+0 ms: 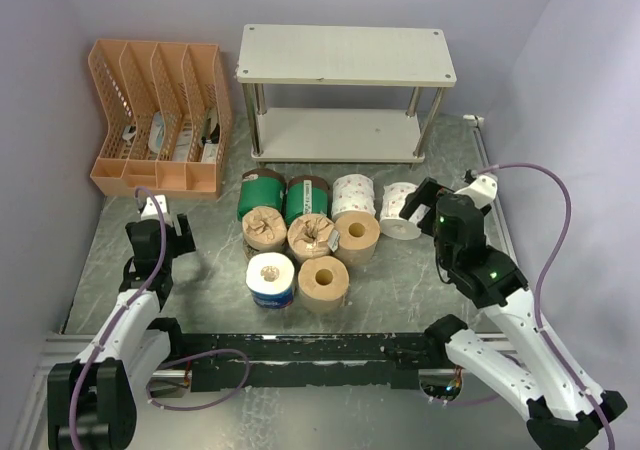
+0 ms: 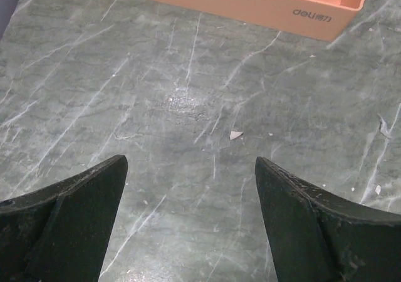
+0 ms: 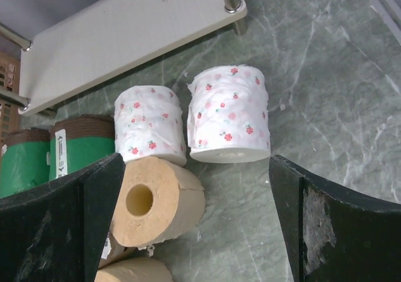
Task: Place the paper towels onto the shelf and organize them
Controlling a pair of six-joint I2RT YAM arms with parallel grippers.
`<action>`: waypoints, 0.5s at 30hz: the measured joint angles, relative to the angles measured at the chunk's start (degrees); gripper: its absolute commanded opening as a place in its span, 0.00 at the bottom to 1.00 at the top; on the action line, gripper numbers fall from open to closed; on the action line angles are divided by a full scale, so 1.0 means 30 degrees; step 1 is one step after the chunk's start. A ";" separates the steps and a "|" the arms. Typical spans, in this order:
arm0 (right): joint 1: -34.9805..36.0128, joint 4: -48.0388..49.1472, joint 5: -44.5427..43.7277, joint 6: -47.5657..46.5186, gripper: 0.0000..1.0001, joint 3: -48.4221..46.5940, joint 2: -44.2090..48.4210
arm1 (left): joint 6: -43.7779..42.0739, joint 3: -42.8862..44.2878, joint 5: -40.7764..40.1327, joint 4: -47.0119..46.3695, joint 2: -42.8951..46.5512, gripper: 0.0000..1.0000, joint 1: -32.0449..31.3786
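Note:
The paper towels lie in a cluster mid-table: two green-wrapped, two white flowered, two brown-wrapped, two plain tan and one blue-and-white. Behind them stands the shelf, with both boards bare. My right gripper is open just right of the rightmost flowered roll. That roll lies a little ahead of the gripper, between the lines of its fingers and untouched. A tan roll sits by the left finger. My left gripper hangs open over bare table, left of the cluster.
An orange slotted file organizer stands at the back left, and its front edge shows ahead of my left gripper. The shelf's lower board and a metal post lie just beyond the flowered rolls. Walls enclose the table on three sides.

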State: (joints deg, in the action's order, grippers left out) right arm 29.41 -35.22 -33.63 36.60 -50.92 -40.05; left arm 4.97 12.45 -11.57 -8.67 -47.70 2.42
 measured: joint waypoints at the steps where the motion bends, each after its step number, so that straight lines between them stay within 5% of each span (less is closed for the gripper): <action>1: 0.0306 0.0044 -0.0481 -0.0073 1.00 0.0029 0.0000 | 0.0000 0.0058 0.0007 0.0000 -0.0073 0.94 0.0000; 10: 0.0991 0.2463 0.2448 -0.4488 1.00 0.2295 0.3060 | -0.0022 0.0080 0.0036 -0.0124 -0.0102 0.94 0.0000; 15: 0.0998 0.2637 0.4823 -0.5472 1.00 0.1902 0.1188 | -0.0015 0.0080 -0.0277 -0.0168 0.0160 0.94 -0.0721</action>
State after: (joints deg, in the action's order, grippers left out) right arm 32.40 -27.31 -19.16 20.18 -45.21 -36.49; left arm 4.93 12.69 -12.40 -9.17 -47.22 0.25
